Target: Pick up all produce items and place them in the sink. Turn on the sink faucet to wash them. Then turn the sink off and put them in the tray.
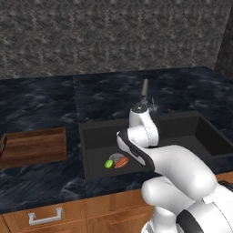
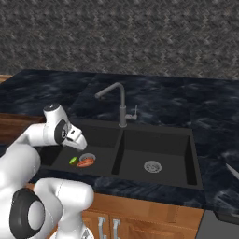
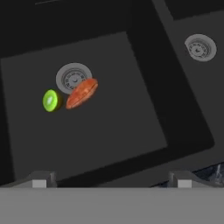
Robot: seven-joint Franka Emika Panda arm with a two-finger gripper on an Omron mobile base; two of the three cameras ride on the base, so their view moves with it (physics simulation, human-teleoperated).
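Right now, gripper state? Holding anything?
Gripper: open, holding nothing; carrot and lime lie in the sink basin below it.

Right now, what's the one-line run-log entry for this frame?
carrot and lime: in left basin of sink, beside drain | faucet: no water visible | gripper: open, empty, above basin | tray: empty

The sink (image 2: pixel 158 140) was matte black, each basin with a silver drain, and the counter (image 1: pixel 41 100) around it was dark blue-black marble with pale veining. In the left basin an orange-red carrot (image 3: pixel 82 93) lay with a yellow-green lime (image 3: pixel 51 100) at its 9 o'clock. The faucet (image 2: pixel 120 100) was grey, the tray (image 1: pixel 34 146) brown wood-grained, the wall (image 2: pixel 121 37) speckled grey.
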